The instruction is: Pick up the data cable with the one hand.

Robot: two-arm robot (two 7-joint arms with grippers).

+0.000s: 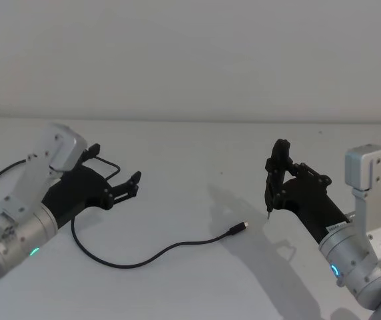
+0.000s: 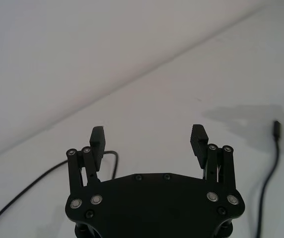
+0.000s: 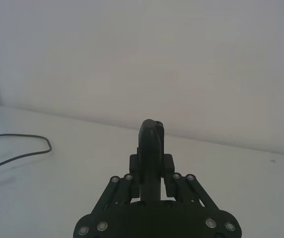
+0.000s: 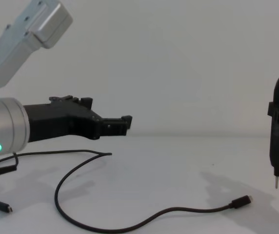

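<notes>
The data cable (image 1: pixel 177 245) lies on the white table, curving from beside my left arm to its small plug (image 1: pixel 238 229) near the middle. My left gripper (image 1: pixel 115 165), black with a green ring on its silver wrist, hovers open above the cable's left loop with nothing between its fingers. The left wrist view has the open left gripper (image 2: pixel 148 136) with the plug (image 2: pixel 276 126) off to one side. From the chest, the left gripper (image 4: pixel 122 124) hangs above the cord and the plug (image 4: pixel 242 201) rests on the table. My right gripper (image 1: pixel 280 187) is shut on a narrow black pin-tipped tool (image 1: pixel 270 193), upright just right of the plug.
The table (image 1: pixel 190 147) is plain white with a bare wall behind it. A second small plug end (image 4: pixel 3 207) lies at the lower left in the chest view. The pin tip of the tool (image 4: pixel 276 183) hangs a little above the table.
</notes>
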